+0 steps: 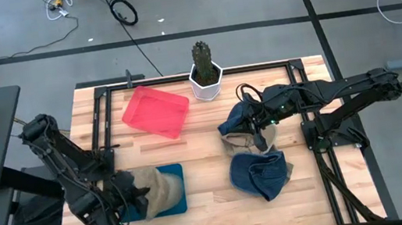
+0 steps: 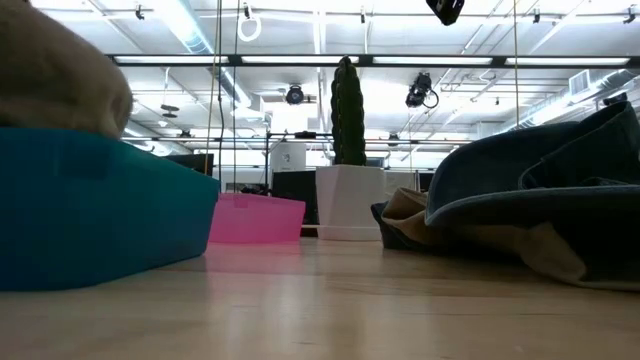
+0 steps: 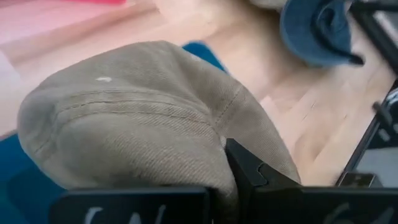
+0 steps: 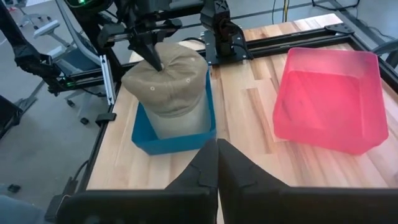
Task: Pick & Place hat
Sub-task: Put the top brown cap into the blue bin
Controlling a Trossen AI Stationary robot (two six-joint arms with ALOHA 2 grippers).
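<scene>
Placement is nearly done: the left gripper (image 1: 143,192) pinches the tan hat (image 4: 169,78) over the blue bin (image 4: 174,142) near the tabletop's front left corner. Lower it squarely inside, then open. The right gripper (image 1: 253,126) hangs shut, empty.

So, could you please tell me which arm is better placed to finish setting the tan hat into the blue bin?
Left: its end effector already pinches the tan hat over the blue bin.
</scene>
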